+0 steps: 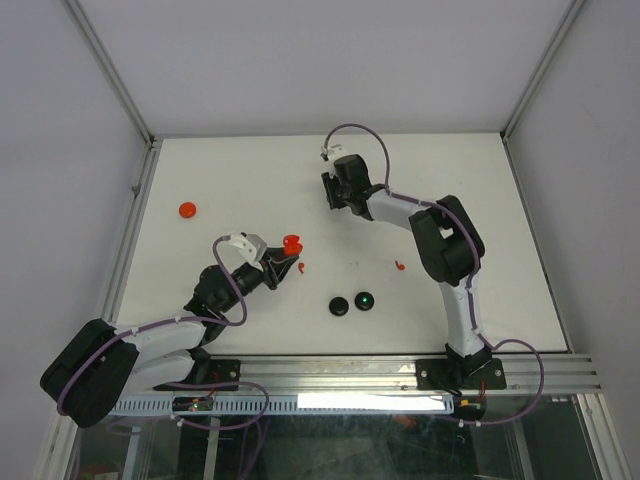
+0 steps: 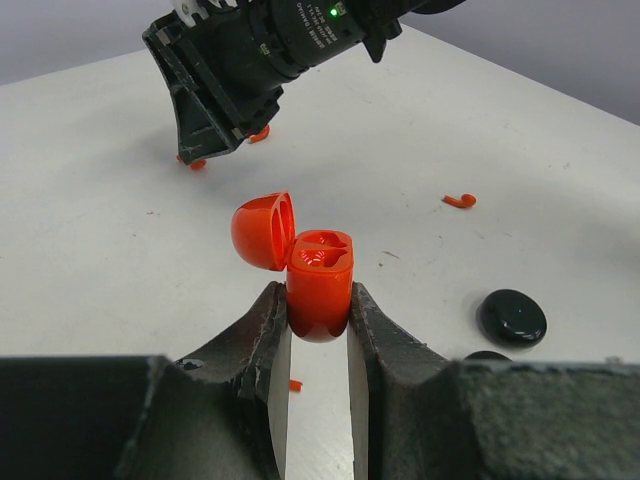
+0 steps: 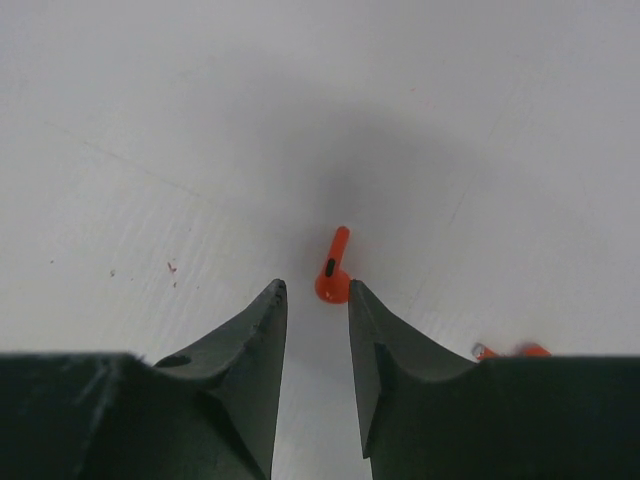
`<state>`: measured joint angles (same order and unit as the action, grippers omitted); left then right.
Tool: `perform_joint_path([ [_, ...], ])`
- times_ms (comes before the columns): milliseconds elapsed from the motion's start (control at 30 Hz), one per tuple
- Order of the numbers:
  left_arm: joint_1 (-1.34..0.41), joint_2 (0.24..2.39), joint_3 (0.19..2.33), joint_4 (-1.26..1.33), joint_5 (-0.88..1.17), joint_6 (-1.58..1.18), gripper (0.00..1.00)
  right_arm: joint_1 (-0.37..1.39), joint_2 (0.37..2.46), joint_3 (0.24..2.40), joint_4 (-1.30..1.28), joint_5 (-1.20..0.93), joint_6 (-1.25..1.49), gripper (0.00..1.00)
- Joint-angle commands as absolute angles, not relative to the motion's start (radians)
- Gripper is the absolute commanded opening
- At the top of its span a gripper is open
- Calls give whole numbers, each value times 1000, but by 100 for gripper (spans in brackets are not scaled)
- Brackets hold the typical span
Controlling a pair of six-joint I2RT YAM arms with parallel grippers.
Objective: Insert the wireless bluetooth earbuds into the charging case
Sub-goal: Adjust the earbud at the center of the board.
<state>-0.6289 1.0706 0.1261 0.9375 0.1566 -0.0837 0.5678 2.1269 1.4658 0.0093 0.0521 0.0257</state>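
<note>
My left gripper (image 2: 318, 300) is shut on a red charging case (image 2: 320, 275) and holds it upright above the table, lid (image 2: 264, 230) hinged open to the left. From above the case (image 1: 291, 243) sits at the left gripper's (image 1: 283, 264) tips. My right gripper (image 3: 317, 290) is open with a narrow gap, low over the table at the back centre (image 1: 331, 192). A red earbud (image 3: 333, 275) lies just ahead of its tips, against the right fingertip (image 3: 355, 292). One more red earbud lies at its right. Another red earbud (image 1: 400, 266) lies right of centre (image 2: 460, 201).
Two black discs (image 1: 339, 306) (image 1: 366, 300) lie near the front centre, one with a green light. A red disc (image 1: 187, 210) lies at the far left. A small red piece (image 1: 303, 268) lies under the left gripper. The right arm (image 1: 445, 240) spans the table's right half.
</note>
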Motion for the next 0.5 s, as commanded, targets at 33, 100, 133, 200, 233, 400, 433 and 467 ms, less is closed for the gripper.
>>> perform_joint_path([
  [33,-632,1054,127,960,162,-58,0,551,2179,1560,58,91,27,33],
  [100,-634,1055,130,957,169,-59,0,550,2199,1581,36,76,22,33],
  [133,-632,1055,131,954,172,-59,0,550,2206,1590,27,70,20,33],
  [200,-633,1057,135,950,178,-58,0,550,2217,1598,19,57,15,33],
  [233,-633,1058,137,945,182,-59,0,550,2223,1600,17,51,9,33],
  [400,-633,1062,142,938,192,-60,0,549,2258,1635,-33,28,-18,28],
  [433,-632,1062,143,936,192,-61,0,549,2259,1634,-44,21,-23,25],
  [467,-633,1060,144,934,192,-60,0,550,2257,1629,-55,15,-26,20],
])
